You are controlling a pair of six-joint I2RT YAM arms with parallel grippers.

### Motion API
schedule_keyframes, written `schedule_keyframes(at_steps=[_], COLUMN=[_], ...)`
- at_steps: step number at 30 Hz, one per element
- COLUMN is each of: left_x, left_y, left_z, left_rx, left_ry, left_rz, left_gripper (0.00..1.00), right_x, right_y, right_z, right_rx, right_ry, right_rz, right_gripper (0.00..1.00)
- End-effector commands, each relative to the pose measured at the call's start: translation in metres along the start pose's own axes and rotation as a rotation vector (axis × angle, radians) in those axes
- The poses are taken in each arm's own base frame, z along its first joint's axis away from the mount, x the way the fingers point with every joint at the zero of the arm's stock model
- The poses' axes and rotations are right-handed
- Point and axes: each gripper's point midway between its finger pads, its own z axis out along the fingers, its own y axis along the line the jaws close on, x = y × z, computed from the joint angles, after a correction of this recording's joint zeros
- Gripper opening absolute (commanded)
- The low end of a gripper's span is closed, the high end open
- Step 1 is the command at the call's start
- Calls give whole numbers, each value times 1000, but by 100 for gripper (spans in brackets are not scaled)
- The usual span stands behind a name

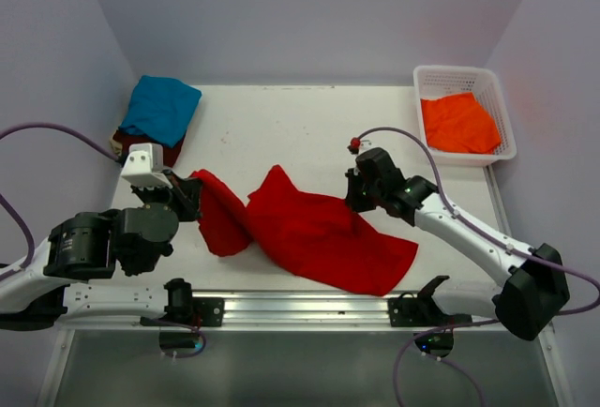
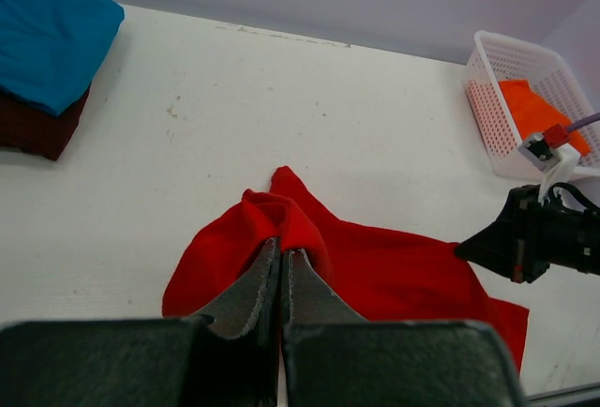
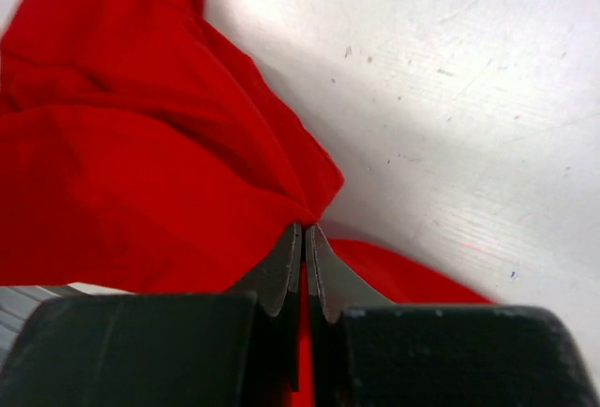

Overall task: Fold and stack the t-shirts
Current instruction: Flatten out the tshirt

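A bright red t-shirt lies crumpled across the front middle of the table. My left gripper is shut on its left end, a fold of red cloth pinched between the fingertips. At the shirt's back edge my right gripper is shut on a corner of the red cloth. A teal blue t-shirt lies folded on a dark maroon one at the back left. The orange t-shirt lies in the white basket.
The white lattice basket stands at the back right corner. The folded stack, teal blue over maroon, sits by the left wall. A metal rail runs along the near edge.
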Motion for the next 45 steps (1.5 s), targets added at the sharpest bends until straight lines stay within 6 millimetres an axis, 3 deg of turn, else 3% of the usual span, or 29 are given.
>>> schedule_keyframes(at_steps=[1, 6, 10, 18, 21, 25, 34, 45], left_x=[-4, -4, -5, -5, -5, -4, -3, -2], left_y=[0, -3, -2, 0, 1, 2, 3, -1], left_z=[2, 2, 1, 0, 0, 0, 0, 2], left_rx=[-18, -14, -9, -4, -6, -10, -11, -15], left_ry=[-26, -23, -22, -16, -18, -17, -16, -16], left_rz=[-34, -30, -38, -43, -44, -44, -42, -28], left_gripper=[0, 0, 0, 0, 0, 0, 0, 0], right_x=[-10, -11, -5, 7, 13, 17, 21, -5], right_y=[-9, -11, -11, -11, -10, -10, -11, -11], right_z=[-20, -21, -11, 8, 14, 19, 28, 15], right_rx=[58, 66, 70, 67, 59, 60, 66, 90], right_ry=[-25, -26, 9, 56, 76, 87, 92, 29], right_rz=[-36, -42, -48, -44, -37, -23, -15, -46], right_gripper=[0, 0, 6, 7, 23, 35, 34, 33])
